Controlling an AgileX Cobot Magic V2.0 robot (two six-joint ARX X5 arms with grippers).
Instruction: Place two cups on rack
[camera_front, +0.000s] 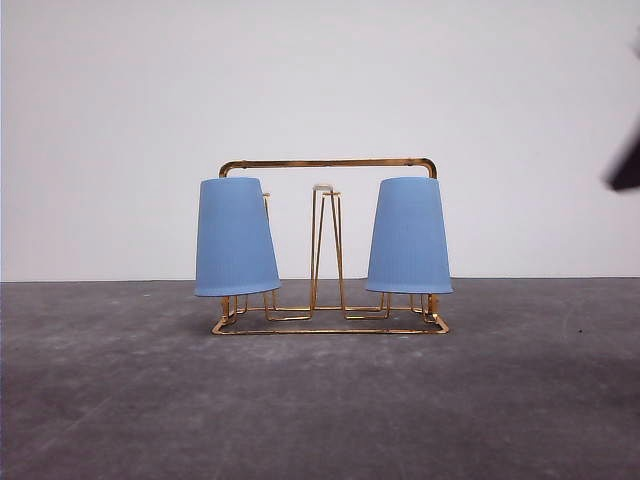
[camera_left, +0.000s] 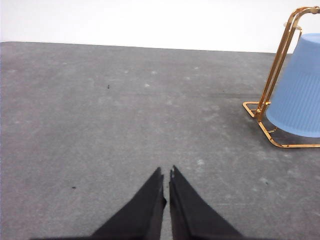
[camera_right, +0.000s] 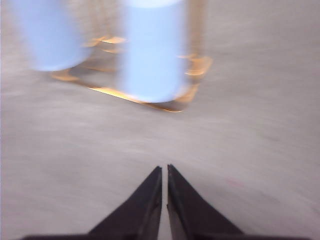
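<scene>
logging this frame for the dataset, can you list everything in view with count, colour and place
cups: 2, light blue, ribbed, upside down over the rack's prongs, one at the left end, one at the right end
rack: 1, gold wire, arched top bar, middle of the table; bare white-tipped prong between the cups
table: 1, dark grey, speckled
wall: white, behind the table
left gripper: 1, black, fingers together, over bare table beside the rack
right gripper: 1, black, fingers together, short of the rack; blurred picture

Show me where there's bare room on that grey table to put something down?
Bare grey table lies left, right and in front of the gold rack. The rack itself is crowded: an upturned blue cup at one end, another at the other, an empty prong between.
</scene>
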